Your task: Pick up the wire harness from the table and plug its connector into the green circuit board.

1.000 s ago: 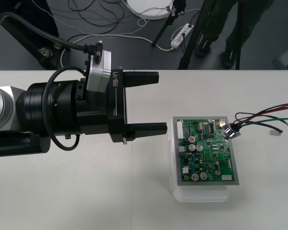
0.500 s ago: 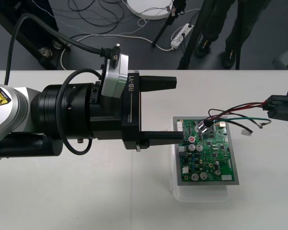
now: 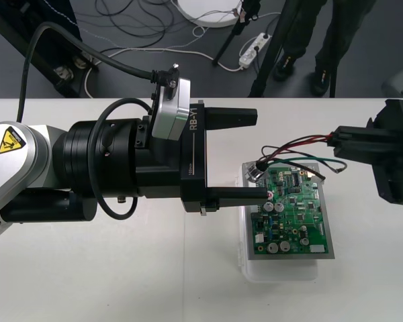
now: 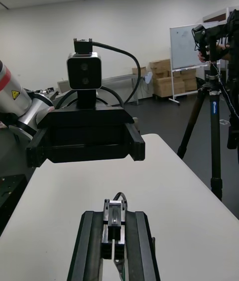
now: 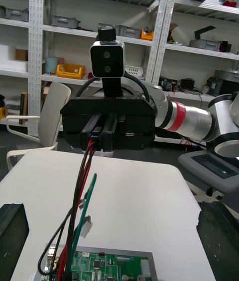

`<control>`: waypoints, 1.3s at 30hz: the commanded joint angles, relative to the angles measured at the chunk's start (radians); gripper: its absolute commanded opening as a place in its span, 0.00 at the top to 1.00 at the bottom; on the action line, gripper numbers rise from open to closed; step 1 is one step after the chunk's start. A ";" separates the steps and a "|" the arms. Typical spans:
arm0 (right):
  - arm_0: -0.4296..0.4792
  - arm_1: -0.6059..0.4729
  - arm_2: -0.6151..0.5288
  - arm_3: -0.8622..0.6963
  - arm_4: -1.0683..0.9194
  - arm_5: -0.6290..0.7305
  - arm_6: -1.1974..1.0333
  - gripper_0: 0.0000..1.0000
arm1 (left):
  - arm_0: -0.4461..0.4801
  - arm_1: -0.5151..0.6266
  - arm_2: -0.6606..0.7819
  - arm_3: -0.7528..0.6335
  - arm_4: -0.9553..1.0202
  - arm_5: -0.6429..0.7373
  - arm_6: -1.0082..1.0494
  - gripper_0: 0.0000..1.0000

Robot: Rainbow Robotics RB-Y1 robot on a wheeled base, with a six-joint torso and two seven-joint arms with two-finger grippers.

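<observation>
Right gripper [image 3: 334, 142] reaches in from the right edge, level with the far side of the green circuit board [image 3: 295, 215]. Its black fingers [image 4: 92, 246] are closed tight on the thin red, black and green wire harness [image 5: 81, 191].

The wires run left from that grip in a slack arc, held above the plain light table [image 3: 121, 268]. They end at the round metal socket [image 3: 256, 169], which hangs at the board's far left corner. I cannot tell whether it touches.

One green wire [image 3: 322, 166] splits off and curls free beside the right gripper. No plug shows seated in the board.

Left gripper [image 3: 260, 155] comes in from the left on the big silver and black arm and faces the right gripper. Its fingers [image 5: 12, 231] are spread wide, holding nothing. The near finger tip sits over the board's left edge, and the far one lies past the board's far edge. The socket hangs in the gap between them.

The board lies flat on its white base [image 3: 282, 272], right of the table's centre.
</observation>
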 commanded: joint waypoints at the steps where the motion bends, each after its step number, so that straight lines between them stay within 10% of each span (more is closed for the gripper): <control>1: -0.023 0.026 0.005 -0.083 0.051 0.017 -0.036 1.00 | -0.037 -0.022 -0.018 -0.035 -0.008 0.053 -0.039 0.00; 39: -0.080 0.153 0.091 -0.172 0.195 0.060 0.019 1.00 | -0.031 -0.045 -0.018 -0.035 -0.020 0.059 -0.036 0.00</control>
